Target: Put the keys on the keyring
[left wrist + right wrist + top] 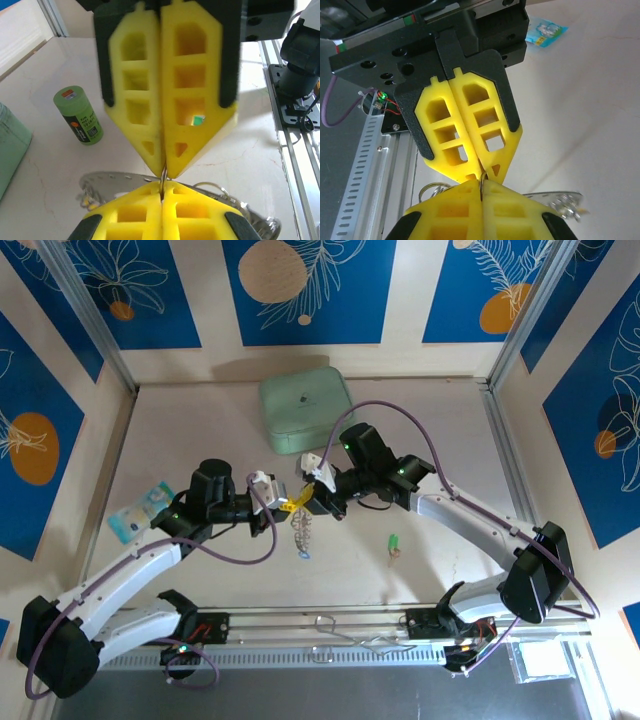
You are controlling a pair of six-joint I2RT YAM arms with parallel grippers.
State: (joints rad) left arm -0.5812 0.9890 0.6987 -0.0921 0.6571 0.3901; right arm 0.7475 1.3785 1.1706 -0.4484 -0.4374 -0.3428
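Observation:
My two grippers meet tip to tip above the middle of the table. The left gripper (285, 507) (162, 192) is shut on the thin silvery keyring (163, 181). Facing it, the right gripper (303, 498) (481, 192) is shut on the same keyring (481, 181), which stands edge-on between all the yellow fingertips. A silvery chain-like bunch (300, 530) hangs under the tips, with a blue key (303, 554) at its lower end. A green key (394, 543) lies alone on the table to the right. Other keys are not clear to me.
A mint-green case (305, 412) sits behind the grippers. An upright green cylinder (78, 115) stands beside it. A blue packet (140, 512) lies at the left. A metal rail (330, 625) runs along the near edge.

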